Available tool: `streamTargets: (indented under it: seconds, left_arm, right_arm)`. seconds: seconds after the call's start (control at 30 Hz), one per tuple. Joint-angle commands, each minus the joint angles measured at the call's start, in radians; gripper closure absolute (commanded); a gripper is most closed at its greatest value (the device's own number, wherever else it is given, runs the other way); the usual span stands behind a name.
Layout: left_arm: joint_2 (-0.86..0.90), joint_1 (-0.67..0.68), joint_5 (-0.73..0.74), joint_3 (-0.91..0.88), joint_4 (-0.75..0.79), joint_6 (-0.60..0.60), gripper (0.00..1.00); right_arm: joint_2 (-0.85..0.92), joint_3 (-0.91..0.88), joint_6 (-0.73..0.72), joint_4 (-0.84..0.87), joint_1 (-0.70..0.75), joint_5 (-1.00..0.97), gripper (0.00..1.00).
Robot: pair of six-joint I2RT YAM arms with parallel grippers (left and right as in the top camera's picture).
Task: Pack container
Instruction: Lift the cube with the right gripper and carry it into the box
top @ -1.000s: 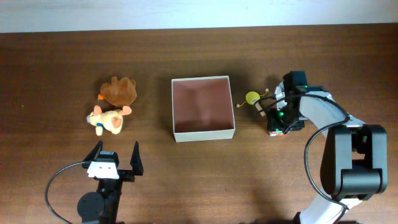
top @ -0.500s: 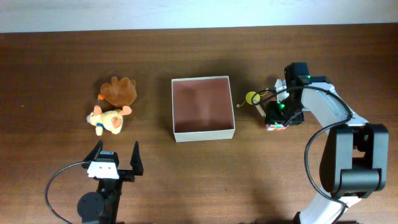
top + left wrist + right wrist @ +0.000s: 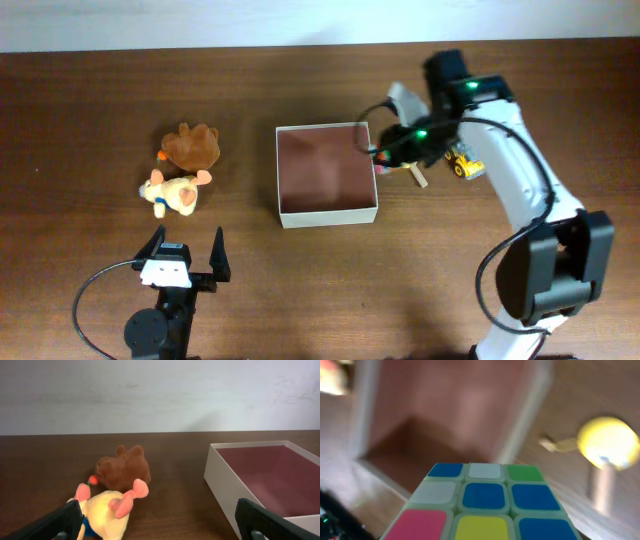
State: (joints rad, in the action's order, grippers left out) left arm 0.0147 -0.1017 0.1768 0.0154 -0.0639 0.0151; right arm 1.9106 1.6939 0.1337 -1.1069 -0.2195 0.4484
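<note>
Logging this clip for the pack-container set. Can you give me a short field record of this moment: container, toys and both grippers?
container: open, nothing inside
cube: held in right gripper, raised by container's right wall
right gripper: shut on cube
left gripper: open, holds nothing, away from the toys
brown plush: lying left of container
cream plush: right beside brown plush
yellow rattle drum: lying right of container
packed so far: none
</note>
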Motion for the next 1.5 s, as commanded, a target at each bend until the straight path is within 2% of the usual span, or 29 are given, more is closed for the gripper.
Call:
streamTargets:
  seconds: [0.0, 0.3, 0.53, 1.0, 1.23, 1.3, 1.4, 1.47]
  left_arm:
    - [-0.01, -0.006, 0.011, -0.006, 0.0, -0.009, 0.01]
    - [-0.01, -0.006, 0.011, -0.006, 0.0, -0.009, 0.01]
    - [-0.01, -0.006, 0.011, -0.006, 0.0, -0.009, 0.01]
    - [-0.01, -0.006, 0.011, -0.006, 0.0, -0.009, 0.01]
    - [-0.01, -0.006, 0.011, -0.006, 0.0, -0.009, 0.01]
    - [-0.01, -0.006, 0.011, -0.006, 0.0, -0.009, 0.01]
    - [-0.01, -0.006, 0.011, -0.006, 0.0, -0.009, 0.01]
    - [-0.01, -0.006, 0.011, -0.006, 0.0, -0.009, 0.01]
  right_arm:
    - [-0.034, 0.026, -0.032, 0.053, -0.098, 0.007, 0.5]
    - [0.04, 0.026, -0.272, 0.215, -0.283, -0.368, 0.5]
    - [0.109, 0.026, -0.335, 0.235, -0.303, -0.565, 0.5]
    - [0.166, 0.026, -0.38, 0.319, -0.28, -0.69, 0.5]
    - [0.196, 0.026, -0.383, 0.344, -0.275, -0.688, 0.5]
    - [0.202, 0.026, -0.383, 0.347, -0.275, -0.688, 0.48]
    - [0.206, 0.026, -0.382, 0.35, -0.275, -0.686, 0.39]
    - [0.206, 0.026, -0.382, 0.356, -0.275, -0.685, 0.37]
